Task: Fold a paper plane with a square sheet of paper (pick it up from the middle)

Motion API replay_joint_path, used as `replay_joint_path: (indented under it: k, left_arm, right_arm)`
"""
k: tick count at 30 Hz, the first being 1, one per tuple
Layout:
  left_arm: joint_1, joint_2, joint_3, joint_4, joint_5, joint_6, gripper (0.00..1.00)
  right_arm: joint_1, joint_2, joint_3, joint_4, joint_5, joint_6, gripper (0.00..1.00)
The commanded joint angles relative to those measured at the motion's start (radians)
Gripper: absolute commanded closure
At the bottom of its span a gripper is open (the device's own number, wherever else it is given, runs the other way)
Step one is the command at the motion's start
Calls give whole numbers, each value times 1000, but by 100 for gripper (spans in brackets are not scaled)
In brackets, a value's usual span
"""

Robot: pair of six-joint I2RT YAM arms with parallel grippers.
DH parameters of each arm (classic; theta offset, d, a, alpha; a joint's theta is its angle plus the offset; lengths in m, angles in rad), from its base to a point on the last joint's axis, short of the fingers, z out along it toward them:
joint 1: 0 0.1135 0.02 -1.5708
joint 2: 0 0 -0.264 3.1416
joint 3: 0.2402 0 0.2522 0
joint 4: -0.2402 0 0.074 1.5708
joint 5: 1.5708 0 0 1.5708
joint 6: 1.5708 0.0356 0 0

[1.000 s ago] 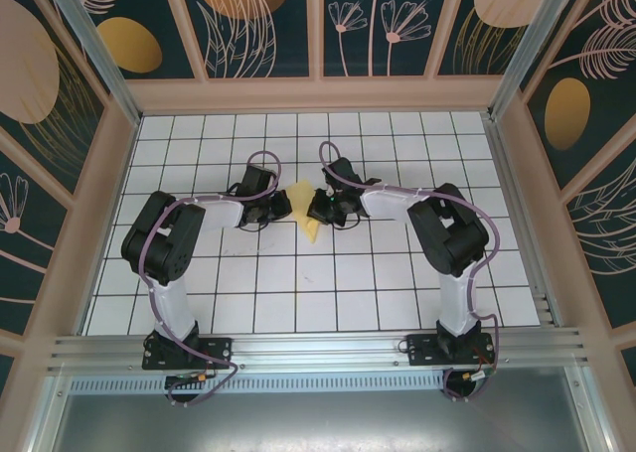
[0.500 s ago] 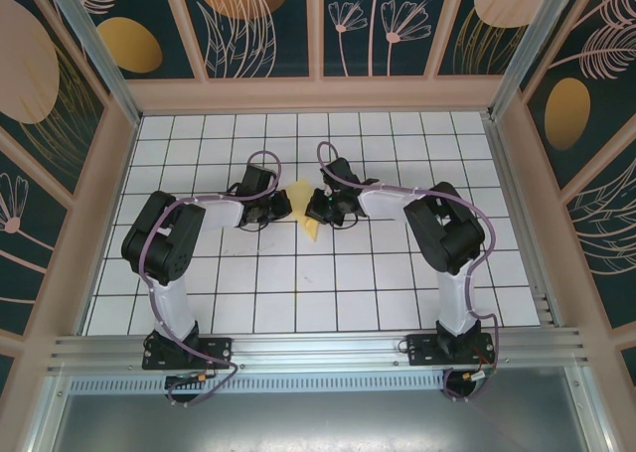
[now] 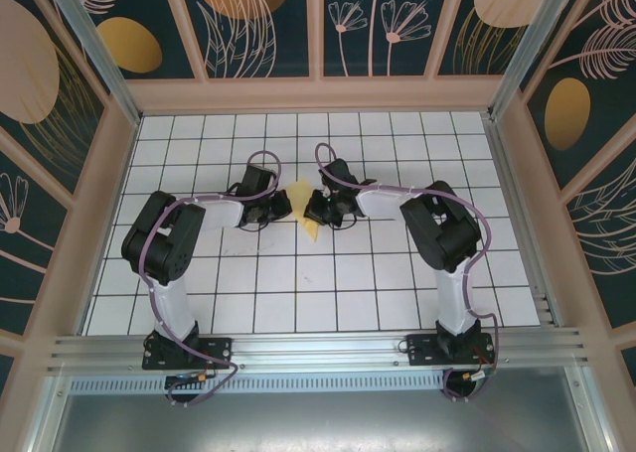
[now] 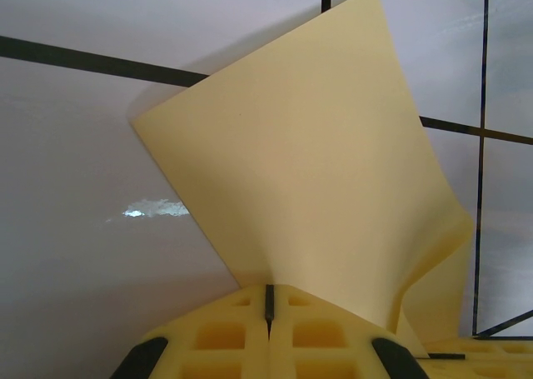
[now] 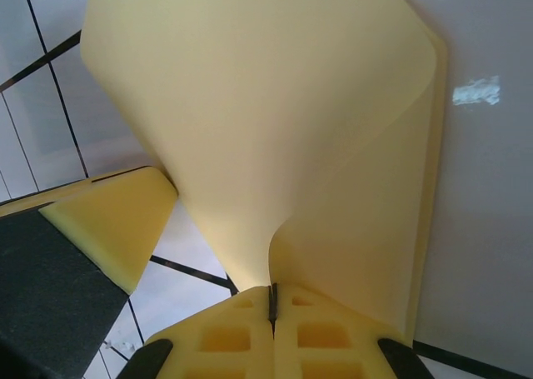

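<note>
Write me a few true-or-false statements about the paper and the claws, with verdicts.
1. The left claw is shut on the paper. True.
2. The right claw hangs open, away from the paper. False: it is shut on the paper too.
3. The paper lies flat on the table. False: it bends in a curve between the claws.
4. The paper is pale yellow and unmarked. True.
5. The table is a white grid of tiles. True.
</note>
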Motion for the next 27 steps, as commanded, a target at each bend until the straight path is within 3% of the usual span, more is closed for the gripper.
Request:
replay_joint_path:
  k: [1,27]
  left_arm:
    - [-4,59,2,-26,3,24,93]
    - [-4,57,0,-29,5,24,93]
  right_arm:
    - [8,22,23,6,6,14,93]
    - [0,39,7,41,-13,9,93]
